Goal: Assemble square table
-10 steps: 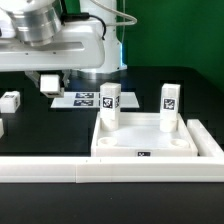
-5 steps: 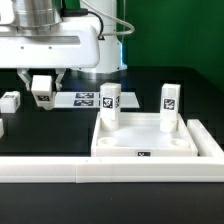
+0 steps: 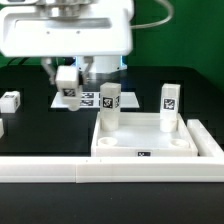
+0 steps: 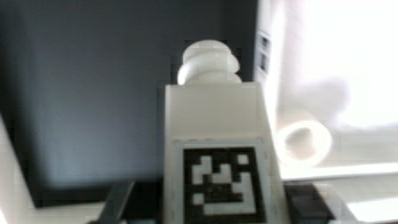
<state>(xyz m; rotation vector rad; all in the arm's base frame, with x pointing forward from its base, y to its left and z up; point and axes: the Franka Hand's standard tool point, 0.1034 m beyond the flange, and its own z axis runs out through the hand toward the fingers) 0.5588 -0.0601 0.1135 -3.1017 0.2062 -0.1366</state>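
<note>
white leg held in claw, arm cut off above

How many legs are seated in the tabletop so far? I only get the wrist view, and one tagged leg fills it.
Observer: Two. In the exterior view, one seated leg and a second seated leg stand upright in the far corners of the slab.
Operator: Where is my leg relative to the slab?
Observer: The gripper has the held leg off the slab, toward the exterior view's left, near the marker board.
Operator: Any spare legs?
Observer: One loose leg sits on the table farther toward the exterior view's left.
</note>
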